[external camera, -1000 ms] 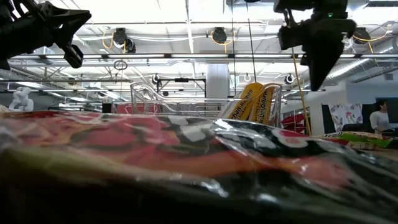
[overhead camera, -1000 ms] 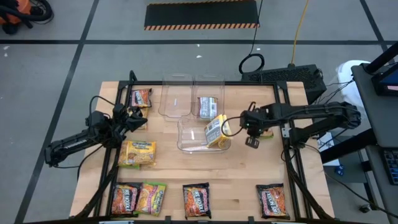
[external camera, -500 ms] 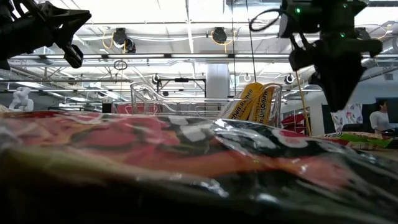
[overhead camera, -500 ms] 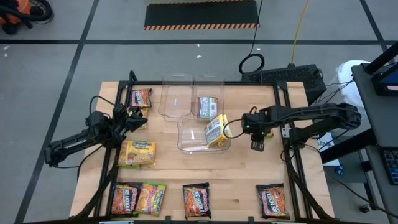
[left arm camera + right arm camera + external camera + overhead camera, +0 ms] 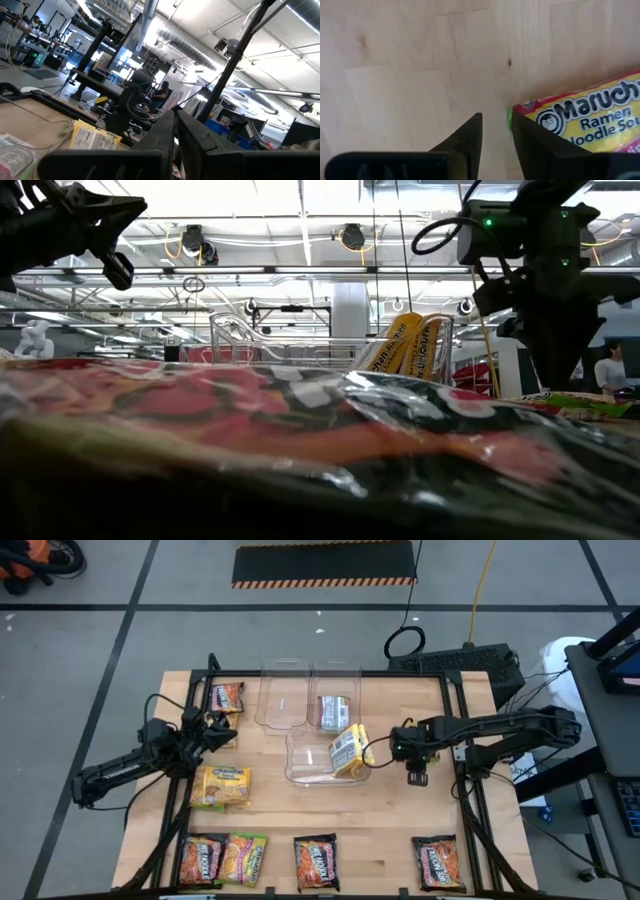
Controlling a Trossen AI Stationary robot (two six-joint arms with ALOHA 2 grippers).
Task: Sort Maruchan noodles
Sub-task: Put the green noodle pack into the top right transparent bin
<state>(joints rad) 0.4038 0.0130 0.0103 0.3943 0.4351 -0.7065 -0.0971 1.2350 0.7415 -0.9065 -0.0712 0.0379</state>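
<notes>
High view: right gripper (image 5: pixel 417 777) empty, fingers slightly parted, over bare table (image 5: pixel 420 810) beside front bin (image 5: pixel 310 762).
Yellow packets (image 5: pixel 349 750): leaning in that bin.
Left gripper (image 5: pixel 222 732): parked, closed, empty.
Next: probably the yellow-and-red Maruchan packet; descend square, pinch its edge.

A grey floor (image 5: pixel 90 640) marked with dark lines is seen around the wooden table (image 5: pixel 400 820). A black mat with striped orange edges (image 5: pixel 324 563) lies well beyond the table's far side; a yellow cable (image 5: pixel 483 585) runs near it. Overhead, white ceiling beams (image 5: pixel 300 225) and round hanging lamps (image 5: pixel 352 236) are noted. A seated person (image 5: pixel 608 370) is visible far behind the table.
</notes>
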